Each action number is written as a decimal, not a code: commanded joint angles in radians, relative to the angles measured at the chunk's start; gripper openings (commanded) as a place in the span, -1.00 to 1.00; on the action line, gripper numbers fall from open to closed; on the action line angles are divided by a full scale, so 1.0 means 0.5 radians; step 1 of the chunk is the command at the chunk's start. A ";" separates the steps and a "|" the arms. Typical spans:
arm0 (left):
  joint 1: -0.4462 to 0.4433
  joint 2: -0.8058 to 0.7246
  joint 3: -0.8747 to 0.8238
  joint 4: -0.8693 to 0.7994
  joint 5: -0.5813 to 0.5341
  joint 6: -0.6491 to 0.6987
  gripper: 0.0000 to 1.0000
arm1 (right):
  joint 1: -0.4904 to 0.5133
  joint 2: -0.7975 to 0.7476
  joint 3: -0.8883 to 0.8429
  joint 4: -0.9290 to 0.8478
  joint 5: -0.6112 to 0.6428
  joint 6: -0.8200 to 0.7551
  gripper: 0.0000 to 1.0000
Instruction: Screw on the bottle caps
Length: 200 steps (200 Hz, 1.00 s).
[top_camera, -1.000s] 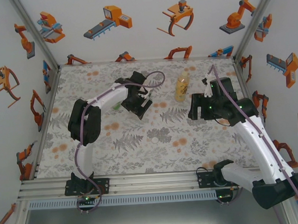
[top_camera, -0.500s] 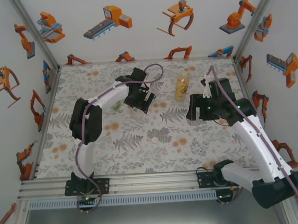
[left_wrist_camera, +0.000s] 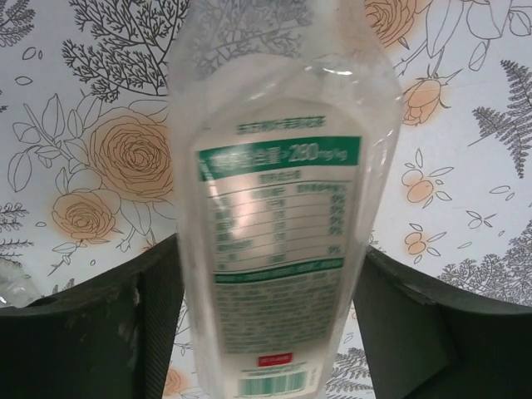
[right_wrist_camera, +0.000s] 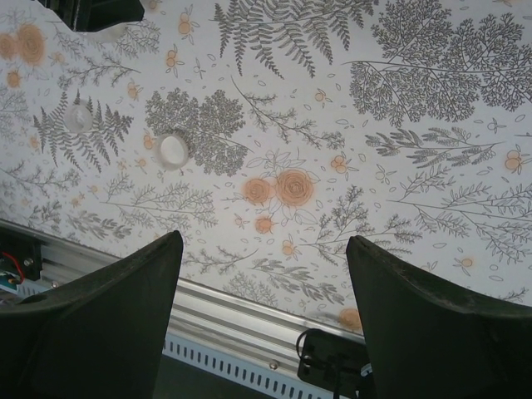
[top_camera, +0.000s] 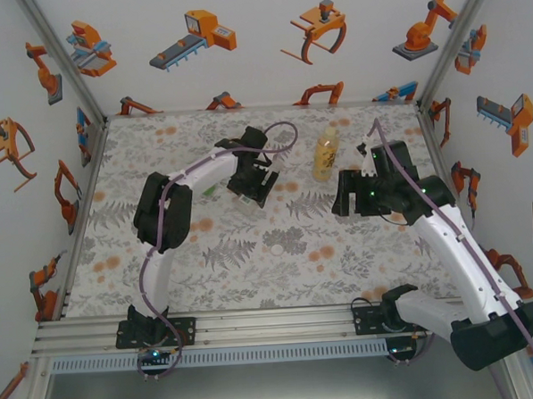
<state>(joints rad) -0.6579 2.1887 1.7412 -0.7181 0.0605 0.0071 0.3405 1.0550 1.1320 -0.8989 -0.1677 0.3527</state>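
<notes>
A clear bottle (left_wrist_camera: 278, 208) with a green-white label lies on its side between the fingers of my left gripper (left_wrist_camera: 268, 249), and both dark fingers press against its sides. In the top view the left gripper (top_camera: 252, 187) is at the back middle of the table. An amber bottle (top_camera: 325, 155) with a yellow label stands upright to its right. A green-tinted bottle (top_camera: 211, 191) sits just left of the left gripper. My right gripper (right_wrist_camera: 264, 241) is open with nothing in it, and hangs above the mat facing the near rail. Two pale bottle caps (right_wrist_camera: 173, 150) (right_wrist_camera: 78, 117) lie loose on the mat.
The flowered mat (top_camera: 323, 250) covers the table. One small cap (top_camera: 276, 250) lies near its middle. An aluminium rail (right_wrist_camera: 249, 312) runs along the near edge, with a black arm base (right_wrist_camera: 332, 362) on it. White printed walls close in three sides.
The left gripper has shifted a little to the right and its jaws have narrowed onto the clear bottle. The right arm has barely moved.
</notes>
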 commanded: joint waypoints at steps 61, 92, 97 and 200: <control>-0.016 -0.074 0.008 -0.044 -0.022 0.030 0.00 | -0.008 -0.024 -0.017 -0.006 -0.010 0.076 0.28; -0.022 -0.300 -0.091 -0.017 -0.048 0.026 -0.09 | -0.009 -0.033 -0.027 0.021 -0.050 0.148 0.22; -0.022 -0.346 -0.111 -0.011 -0.054 0.024 -0.11 | -0.006 -0.034 -0.028 0.029 -0.054 0.160 0.21; 0.006 -1.573 -0.756 0.327 0.003 -0.124 -0.56 | 0.290 0.146 -0.109 0.191 0.001 0.434 0.05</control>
<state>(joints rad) -0.6655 1.5139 1.4311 -0.6067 0.0441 -0.0154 0.4221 1.0958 1.0920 -0.8391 -0.1978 0.5156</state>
